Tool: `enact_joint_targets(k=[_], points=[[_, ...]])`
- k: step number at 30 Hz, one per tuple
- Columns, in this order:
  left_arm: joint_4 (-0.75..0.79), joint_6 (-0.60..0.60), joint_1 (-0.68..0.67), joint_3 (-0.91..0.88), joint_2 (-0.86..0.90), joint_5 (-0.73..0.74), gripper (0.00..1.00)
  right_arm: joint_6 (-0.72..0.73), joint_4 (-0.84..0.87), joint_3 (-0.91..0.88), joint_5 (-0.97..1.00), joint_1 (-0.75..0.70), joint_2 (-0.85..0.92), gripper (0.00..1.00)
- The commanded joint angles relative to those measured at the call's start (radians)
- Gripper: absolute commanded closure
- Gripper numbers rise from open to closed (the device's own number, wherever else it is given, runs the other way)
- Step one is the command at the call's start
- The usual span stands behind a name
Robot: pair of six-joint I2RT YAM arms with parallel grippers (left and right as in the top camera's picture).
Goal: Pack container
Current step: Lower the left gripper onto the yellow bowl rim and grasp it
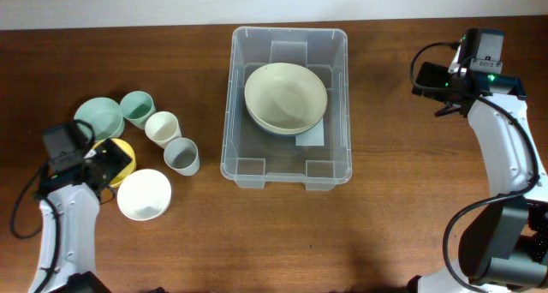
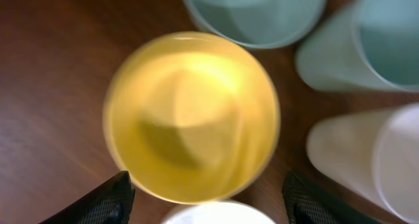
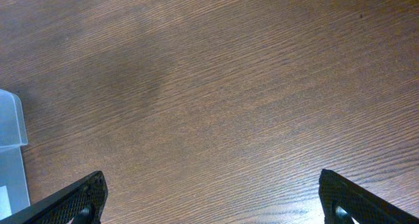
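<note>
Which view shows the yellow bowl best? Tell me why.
Left wrist: the yellow bowl fills the frame from above, rim and inside visible, though slightly blurred. Overhead shows it small and partly covered by the left gripper. Right wrist shows none of it, only table and a container corner.

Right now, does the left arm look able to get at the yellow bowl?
Probably yes: the left end effector hangs open right above the yellow bowl and nothing lies in it, though the white bowl sits close beside it.
</note>
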Motion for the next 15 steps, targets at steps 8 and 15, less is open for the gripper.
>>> enact_joint_targets(k=[8, 15], points=[[0.003, -0.044, 0.108, 0.010, 0.034, -0.034, 0.23, 0.008, 0.002, 0.011, 0.010, -0.003, -0.024, 0.01], [0.026, -0.071, 0.108, 0.010, 0.157, -0.034, 0.23, 0.008, 0.002, 0.011, 0.010, -0.003, -0.024, 0.01]])
